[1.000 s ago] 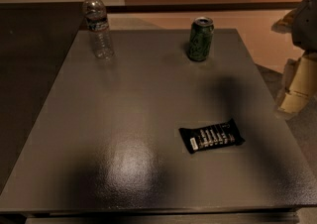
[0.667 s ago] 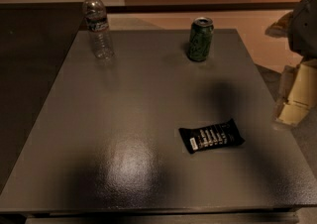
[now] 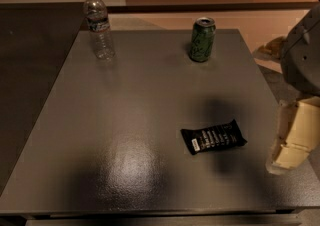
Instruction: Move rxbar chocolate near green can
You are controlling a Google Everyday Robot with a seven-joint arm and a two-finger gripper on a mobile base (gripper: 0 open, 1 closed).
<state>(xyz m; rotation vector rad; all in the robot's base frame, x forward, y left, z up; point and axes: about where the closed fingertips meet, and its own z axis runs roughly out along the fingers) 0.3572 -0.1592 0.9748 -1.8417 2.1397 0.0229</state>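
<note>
The rxbar chocolate (image 3: 213, 137), a flat black wrapper bar with white lettering, lies on the grey table (image 3: 125, 120) right of centre toward the front. The green can (image 3: 202, 39) stands upright near the table's far edge, well behind the bar. My gripper (image 3: 287, 160) hangs at the right edge of the view, over the table's right side. It is to the right of the bar and apart from it, and nothing shows in it.
A clear plastic water bottle (image 3: 98, 26) stands upright at the table's far left. The arm's grey body (image 3: 302, 60) fills the upper right of the view. The table's right edge runs just under the gripper.
The gripper has come toward the front along the table's right side. The bar, can and bottle have not moved.
</note>
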